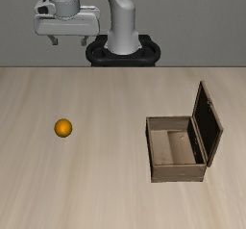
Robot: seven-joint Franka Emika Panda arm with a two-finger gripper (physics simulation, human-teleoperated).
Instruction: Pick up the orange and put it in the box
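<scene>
A small orange (62, 128) lies on the wooden table at the exterior view's left. A brown wooden box (177, 148) stands at the right with its lid (207, 122) swung up and open, showing a bare inside. My gripper (61, 42) hangs high above the table's far side, well above and behind the orange, with its two short fingers pointing down and apart, nothing between them.
The robot's black base (123, 52) stands at the table's far edge in the middle. The light wooden tabletop (106, 175) stretches between the orange and the box.
</scene>
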